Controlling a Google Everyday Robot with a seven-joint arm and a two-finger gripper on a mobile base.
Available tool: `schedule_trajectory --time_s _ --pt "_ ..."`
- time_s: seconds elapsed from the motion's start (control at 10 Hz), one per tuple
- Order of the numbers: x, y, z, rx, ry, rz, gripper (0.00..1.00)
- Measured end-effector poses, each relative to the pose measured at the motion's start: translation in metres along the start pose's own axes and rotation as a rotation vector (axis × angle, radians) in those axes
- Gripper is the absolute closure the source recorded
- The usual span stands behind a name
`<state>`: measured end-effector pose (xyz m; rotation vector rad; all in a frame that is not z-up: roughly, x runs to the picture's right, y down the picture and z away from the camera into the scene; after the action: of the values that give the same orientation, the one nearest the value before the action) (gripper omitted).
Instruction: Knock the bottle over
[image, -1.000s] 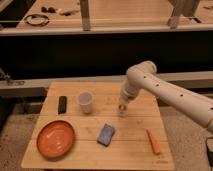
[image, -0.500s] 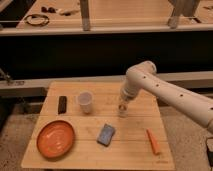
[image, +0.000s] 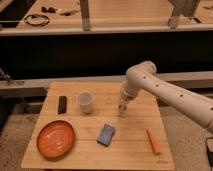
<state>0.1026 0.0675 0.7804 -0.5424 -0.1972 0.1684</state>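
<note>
Reaching in from the right, white arm (image: 165, 90) bends down over the wooden table (image: 135, 150). Gripper (image: 123, 104) hangs at the arm's tip, right of table centre, pointing straight down. Claw is closed. Its tip sits right at the top of the bottle (image: 122, 112); cannot tell whether it pinches the bottle or only touches it.

Bottle: small, pale, standing upright directly under the gripper, in the middle-right part of the table, toward the far half.

White cup (image: 85, 102) stands upright to the left of the bottle, apart from it. Black block (image: 62, 104) lies further left, near the table's left edge. Orange plate (image: 55, 139) sits at the near left corner. Blue sponge (image: 105, 135) lies near the middle, on the near side of the bottle and a little left. Orange stick (image: 153, 141) lies near the right edge, on the near side.

Beyond the table, a long bench (image: 115, 17) runs across the far side, with a dark cable (image: 36, 20) coiled on its left end.
</note>
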Motion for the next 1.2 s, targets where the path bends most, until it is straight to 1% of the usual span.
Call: schedule_trajectory --time_s 1.2 --pt "-0.002 -0.0012 -0.0002 0.012 -0.006 0.037 0.95"
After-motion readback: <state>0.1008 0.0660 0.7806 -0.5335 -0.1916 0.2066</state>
